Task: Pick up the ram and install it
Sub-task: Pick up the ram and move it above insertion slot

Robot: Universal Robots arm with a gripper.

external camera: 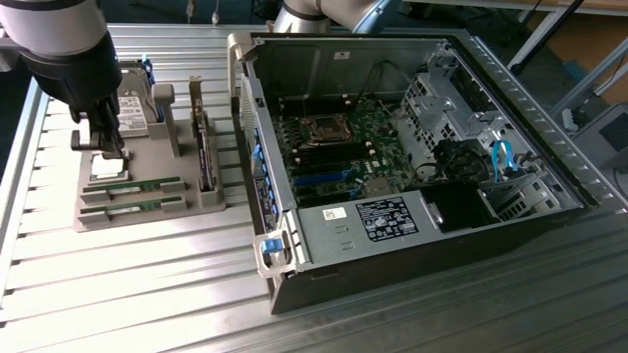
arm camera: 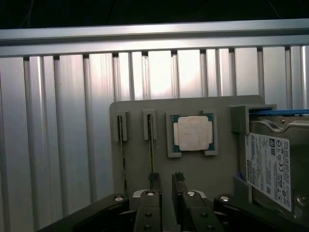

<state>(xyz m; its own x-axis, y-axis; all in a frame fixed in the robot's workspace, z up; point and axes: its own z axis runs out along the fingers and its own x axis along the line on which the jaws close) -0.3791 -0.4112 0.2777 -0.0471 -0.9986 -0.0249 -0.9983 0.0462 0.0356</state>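
Observation:
Two green ram sticks lie side by side in slots of a grey fixture tray at the exterior view's left. The wrist view shows them edge-on, as thin strips. My gripper hangs above the tray, over the stick ends near the square silver CPU. Its jaws stand open with nothing between them. One fingertip lines up over the nearer stick. The open computer case holds the motherboard at the exterior view's right.
A hard drive sits at the tray's far end. An expansion card stands upright on the tray, at its side near the case. The case's raised side wall borders the tray. Ribbed aluminium table surrounds everything.

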